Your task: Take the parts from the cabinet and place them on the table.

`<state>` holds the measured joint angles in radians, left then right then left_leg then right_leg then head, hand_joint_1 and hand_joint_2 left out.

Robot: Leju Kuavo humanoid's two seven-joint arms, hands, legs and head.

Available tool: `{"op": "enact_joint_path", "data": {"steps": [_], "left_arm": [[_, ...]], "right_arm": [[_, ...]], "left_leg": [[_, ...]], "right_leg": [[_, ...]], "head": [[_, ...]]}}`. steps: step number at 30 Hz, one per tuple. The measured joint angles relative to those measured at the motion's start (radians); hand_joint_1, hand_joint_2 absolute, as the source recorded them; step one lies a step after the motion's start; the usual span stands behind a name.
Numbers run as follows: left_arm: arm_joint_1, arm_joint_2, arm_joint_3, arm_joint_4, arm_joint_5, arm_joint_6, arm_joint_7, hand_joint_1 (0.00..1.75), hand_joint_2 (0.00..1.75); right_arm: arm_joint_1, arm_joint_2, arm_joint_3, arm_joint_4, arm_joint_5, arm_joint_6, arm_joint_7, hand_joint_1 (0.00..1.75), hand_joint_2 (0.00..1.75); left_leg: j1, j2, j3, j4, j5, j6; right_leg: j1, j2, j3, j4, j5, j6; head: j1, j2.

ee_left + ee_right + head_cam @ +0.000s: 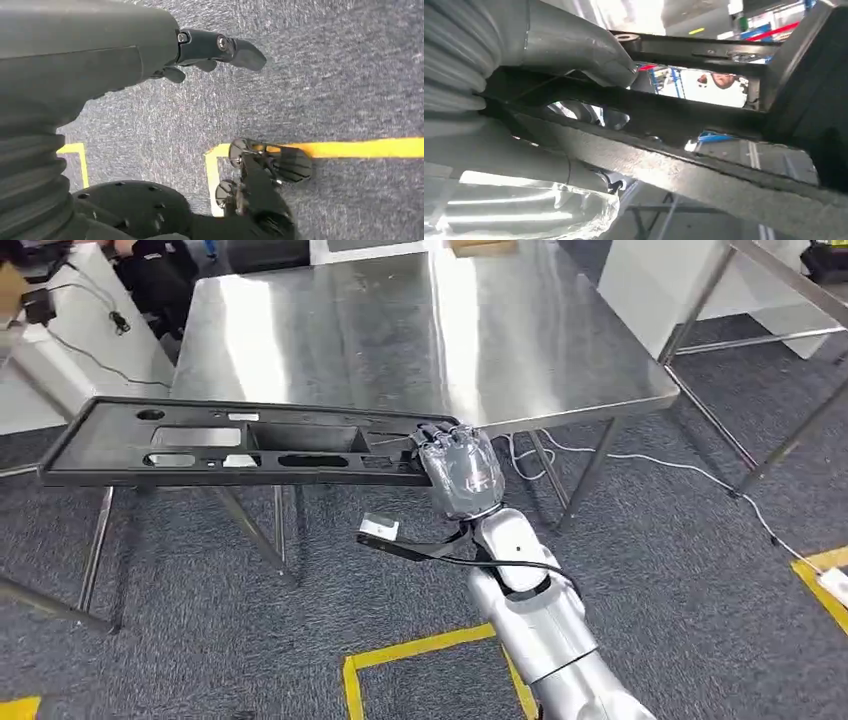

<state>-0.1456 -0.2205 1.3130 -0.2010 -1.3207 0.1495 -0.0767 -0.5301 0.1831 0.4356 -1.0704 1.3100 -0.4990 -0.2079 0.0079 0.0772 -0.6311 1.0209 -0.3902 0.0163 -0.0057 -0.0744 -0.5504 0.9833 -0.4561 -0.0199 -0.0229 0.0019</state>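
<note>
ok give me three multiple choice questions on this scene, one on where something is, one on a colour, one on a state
1. Where is the long black plastic panel with cut-outs?
A. Lying flat in the middle of the table
B. Held out level near the front edge of the shiny steel table
C. On the floor

2. What colour is the tape on the grey carpet?
A. Yellow
B. Red
C. White

3. What is the right hand doing?
A. Hanging with nothing in it
B. Pressing on the tabletop
C. Gripping one end of the panel

Answers:
1. B: in the head view the panel hangs in the air before the table's near edge, with the tabletop visible through its cut-outs.
2. A: yellow lines mark the carpet.
3. C: the fingers wrap over the panel's end.
</note>
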Motion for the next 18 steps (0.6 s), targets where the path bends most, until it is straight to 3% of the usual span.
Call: {"op": "enact_joint_path", "data": {"steps": [1, 4, 5, 6, 7, 8, 10, 11, 12, 14, 15, 16, 18], "left_arm": [[-0.002, 0.001, 0.000, 0.000, 0.000, 0.001, 0.000, 0.00, 1.75], [-0.002, 0.001, 0.000, 0.000, 0.000, 0.002, -0.001, 0.00, 1.75], [-0.002, 0.001, 0.000, 0.000, 0.000, 0.002, -0.001, 0.00, 1.75], [0.000, -0.001, 0.000, 0.000, 0.000, 0.002, -0.001, 0.00, 1.75], [-0.002, -0.003, 0.000, 0.000, 0.000, 0.002, -0.001, 0.00, 1.75], [-0.006, -0.002, 0.000, 0.000, 0.000, 0.002, -0.001, 0.00, 1.75], [-0.006, -0.003, 0.000, 0.000, -0.001, 0.002, -0.001, 0.00, 1.75], [-0.005, -0.003, 0.000, 0.000, -0.002, 0.002, -0.001, 0.00, 1.75], [-0.003, -0.003, 0.000, 0.000, -0.002, 0.001, -0.001, 0.00, 1.75], [-0.003, -0.005, 0.000, 0.000, -0.002, 0.000, -0.001, 0.00, 1.75], [-0.003, -0.005, 0.000, 0.000, -0.002, 0.000, -0.001, 0.00, 1.75], [-0.003, -0.005, 0.000, 0.000, -0.003, 0.000, -0.001, 0.00, 1.75], [-0.001, -0.005, 0.000, 0.000, -0.003, 0.000, -0.001, 0.00, 1.75]], "right_arm": [[-0.003, 0.000, 0.000, 0.000, 0.000, 0.000, 0.000, 1.71, 1.75], [-0.005, 0.000, 0.000, 0.000, 0.000, 0.002, 0.001, 1.71, 1.75], [-0.007, 0.005, 0.000, -0.001, 0.001, 0.002, 0.002, 1.71, 1.75], [-0.008, 0.003, -0.002, -0.002, 0.001, 0.002, 0.003, 1.71, 1.75], [-0.012, 0.003, -0.003, -0.002, 0.001, 0.002, 0.003, 1.71, 1.75], [-0.012, -0.002, -0.006, -0.002, -0.001, 0.003, 0.003, 1.71, 1.75], [-0.009, -0.011, -0.016, 0.002, -0.003, 0.005, 0.008, 1.71, 1.75], [-0.009, -0.016, -0.021, 0.005, -0.003, 0.008, 0.010, 1.71, 1.75], [-0.010, -0.019, -0.026, 0.008, -0.002, 0.008, 0.014, 1.71, 1.75], [-0.018, -0.026, -0.041, 0.014, -0.001, 0.008, 0.020, 1.71, 1.75], [-0.023, -0.029, -0.047, 0.017, -0.001, 0.008, 0.020, 1.71, 1.75], [-0.027, -0.034, -0.051, 0.020, -0.002, 0.009, 0.020, 1.71, 1.75], [-0.030, -0.034, -0.059, 0.023, -0.002, 0.009, 0.019, 1.71, 1.75]], "left_leg": [[-0.011, 0.008, 0.003, -0.001, -0.009, 0.006], [-0.016, -0.028, -0.004, -0.005, -0.009, 0.017], [-0.014, -0.042, 0.005, -0.021, -0.004, 0.025], [-0.002, -0.054, 0.020, -0.035, 0.005, 0.030], [0.000, -0.063, 0.021, -0.040, 0.010, 0.037], [0.000, -0.077, 0.019, -0.040, 0.011, 0.039], [0.000, -0.109, 0.017, -0.039, 0.011, 0.039], [0.000, -0.126, 0.017, -0.039, 0.011, 0.038], [0.000, -0.140, 0.018, -0.039, 0.011, 0.038], [0.003, -0.170, 0.018, -0.033, 0.010, 0.034], [0.003, -0.182, 0.015, -0.027, 0.007, 0.029], [-0.001, -0.192, 0.009, -0.018, 0.002, 0.021], [0.000, -0.205, 0.002, -0.018, 0.004, 0.009]], "right_leg": [[0.013, -0.010, 0.000, -0.001, -0.003, 0.006], [0.010, -0.040, 0.006, -0.007, -0.007, 0.016], [0.018, -0.048, 0.015, -0.010, -0.011, 0.023], [0.012, -0.002, 0.001, 0.010, -0.024, 0.026], [0.012, 0.038, -0.019, 0.059, -0.048, 0.019], [0.007, 0.059, -0.059, 0.141, -0.081, 0.013], [0.001, 0.071, -0.145, 0.299, -0.133, 0.014], [-0.002, 0.072, -0.168, 0.329, -0.133, 0.023], [-0.005, 0.072, -0.160, 0.299, -0.113, 0.034], [-0.015, 0.080, -0.085, 0.125, -0.031, 0.060], [-0.023, 0.113, -0.042, 0.033, 0.004, 0.068], [-0.023, 0.143, -0.036, 0.010, 0.013, 0.061], [-0.019, 0.124, -0.029, 0.007, 0.018, 0.047]], "head": [[0.003, 0.000], [0.000, 0.000], [-0.002, 0.000], [0.007, 0.000], [0.004, 0.000], [0.009, 0.000], [0.011, 0.000], [0.012, 0.000], [0.011, 0.000], [0.012, 0.000], [0.014, 0.000], [0.014, 0.000], [0.013, 0.000]]}}
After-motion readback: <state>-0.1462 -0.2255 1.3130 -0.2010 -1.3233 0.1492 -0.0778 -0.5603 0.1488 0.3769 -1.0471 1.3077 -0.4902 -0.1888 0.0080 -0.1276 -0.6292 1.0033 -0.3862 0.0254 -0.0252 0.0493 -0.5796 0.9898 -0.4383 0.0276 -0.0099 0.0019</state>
